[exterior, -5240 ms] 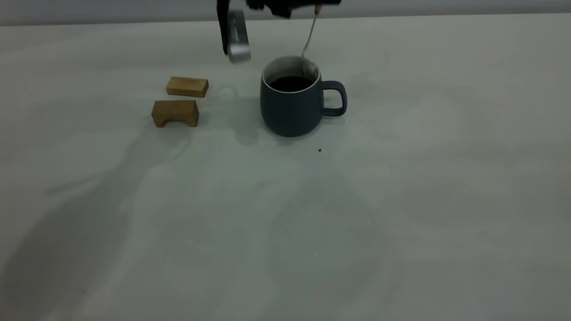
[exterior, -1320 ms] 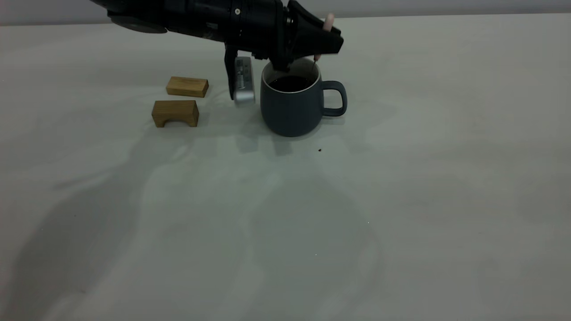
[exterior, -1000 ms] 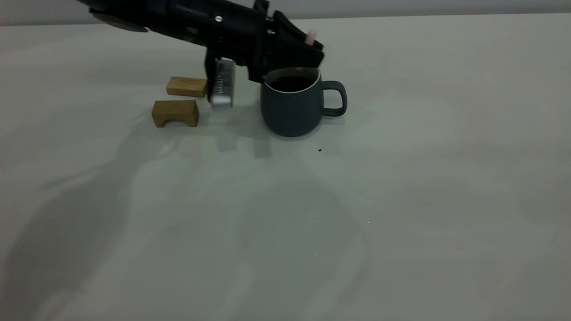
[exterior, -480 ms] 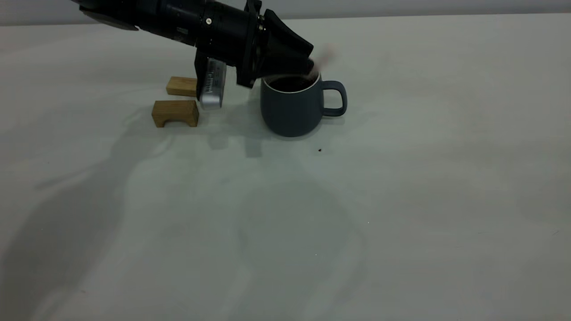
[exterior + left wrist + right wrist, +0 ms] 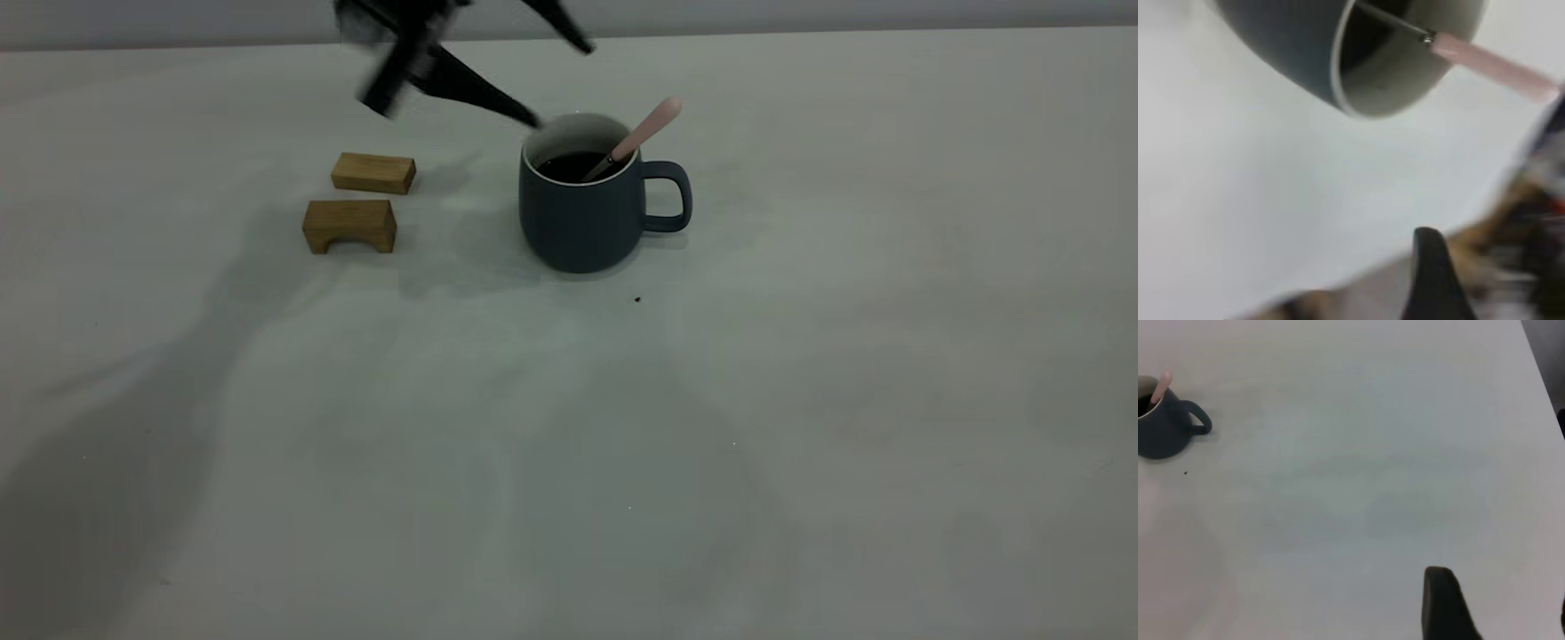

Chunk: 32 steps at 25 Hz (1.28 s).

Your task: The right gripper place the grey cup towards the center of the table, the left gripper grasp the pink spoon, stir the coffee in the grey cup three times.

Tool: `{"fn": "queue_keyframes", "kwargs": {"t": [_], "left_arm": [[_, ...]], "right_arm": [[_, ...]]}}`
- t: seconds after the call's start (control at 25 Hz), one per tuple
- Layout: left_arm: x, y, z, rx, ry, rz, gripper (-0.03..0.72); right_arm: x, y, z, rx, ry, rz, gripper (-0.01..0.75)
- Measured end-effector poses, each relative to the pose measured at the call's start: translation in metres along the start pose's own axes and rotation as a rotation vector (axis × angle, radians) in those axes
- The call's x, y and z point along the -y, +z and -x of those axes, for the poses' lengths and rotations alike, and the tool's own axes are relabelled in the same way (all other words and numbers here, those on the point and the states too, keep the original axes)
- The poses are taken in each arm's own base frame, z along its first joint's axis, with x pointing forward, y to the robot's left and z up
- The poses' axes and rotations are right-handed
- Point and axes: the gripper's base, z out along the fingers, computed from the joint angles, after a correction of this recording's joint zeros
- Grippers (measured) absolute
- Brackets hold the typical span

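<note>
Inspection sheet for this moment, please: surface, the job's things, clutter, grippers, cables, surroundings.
Surface: the table, off-white, with a small dark speck in front of the cup.
Job's things: the grey cup upright, handle toward the exterior view's right; coffee inside; the pink spoon stands in the cup, leaning on the rim above the handle, nothing holding it.
Clutter: two wooden blocks, a flat one and an arched one, left of the cup.
Grippers: the left gripper open, raised above and behind the cup; the right gripper open, far from the cup.
Cables: nothing seen.
Surroundings: a plain wall behind the table.
</note>
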Motion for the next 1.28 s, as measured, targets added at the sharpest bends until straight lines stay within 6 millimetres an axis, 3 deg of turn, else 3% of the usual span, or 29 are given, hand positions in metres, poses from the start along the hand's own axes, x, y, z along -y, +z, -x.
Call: {"fn": "queue_keyframes", "kwargs": {"t": [0.28, 0.44, 0.56, 0.72, 0.84, 1.04, 1.28], "left_arm": [[0.04, -0.074, -0.044, 0.112, 0.532, 0.345, 0.414], [0.074, -0.133, -0.092, 0.247, 0.755, 0.537, 0.364], [0.077, -0.174, -0.132, 0.375, 0.737, 0.663, 0.338], [0.05, -0.218, -0.191, 0.522, 0.634, 0.759, 0.311], [0.02, -0.235, -0.241, 0.587, 0.634, 0.768, 0.3], [-0.044, -0.239, -0.32, 0.715, 0.676, 0.71, 0.292], [-0.122, -0.223, -0.386, 0.905, 0.629, 0.635, 0.29]], "right_arm": [[0.0, 0.0, 0.0, 0.0, 0.0, 0.0, 0.452], [0.0, 0.0, 0.0, 0.0, 0.0, 0.0, 0.452], [0.0, 0.0, 0.0, -0.001, 0.0, 0.0, 0.452], [0.0, 0.0, 0.0, -0.001, 0.0, 0.0, 0.452], [0.0, 0.0, 0.0, -0.001, 0.0, 0.0, 0.452], [0.0, 0.0, 0.0, -0.001, 0.0, 0.0, 0.452], [0.0, 0.0, 0.0, -0.001, 0.0, 0.0, 0.452]]}}
